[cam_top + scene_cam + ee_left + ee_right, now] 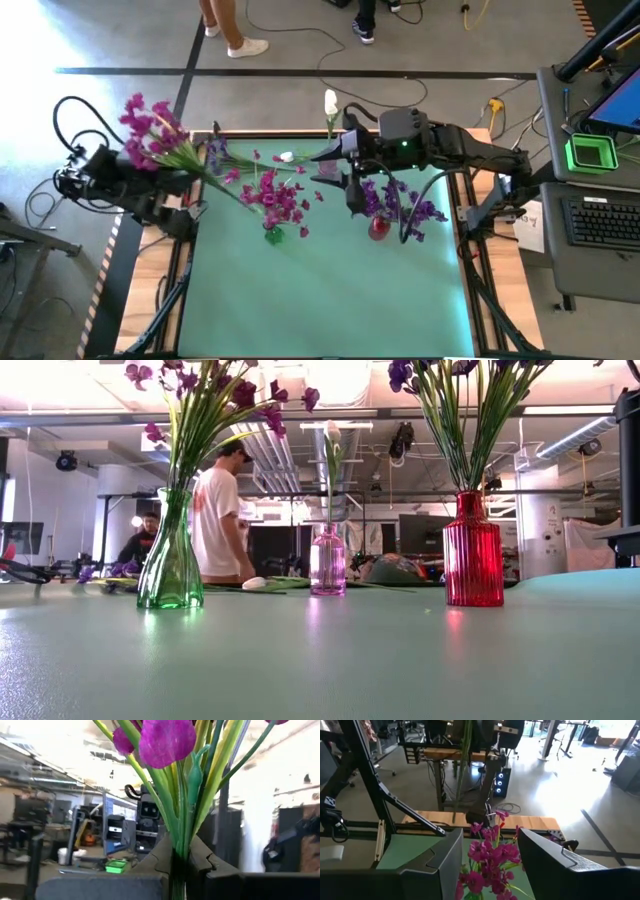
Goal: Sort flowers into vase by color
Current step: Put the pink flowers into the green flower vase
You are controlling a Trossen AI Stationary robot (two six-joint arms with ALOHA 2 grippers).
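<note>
My left gripper, over the table's far left corner, is shut on a bunch of magenta-pink flowers. My right gripper hangs open above the table's middle; in its wrist view the green vase's magenta flowers show between its fingers, untouched. The green vase holds magenta flowers, the pink vase a white bud, and the red vase purple flowers. A purple cluster and a white bud lie flat on the mat. My left gripper pinches the bunch's green stems between its two fingers, several stems together. The fingers come in level from the table's left and lie across the stems. The blooms stand above the fingers, and the bunch is off the table.
The three vases stand in a row across the green mat; its near half is bare. Beyond the table, people stand in the room, and a desk with a keyboard sits to the right.
</note>
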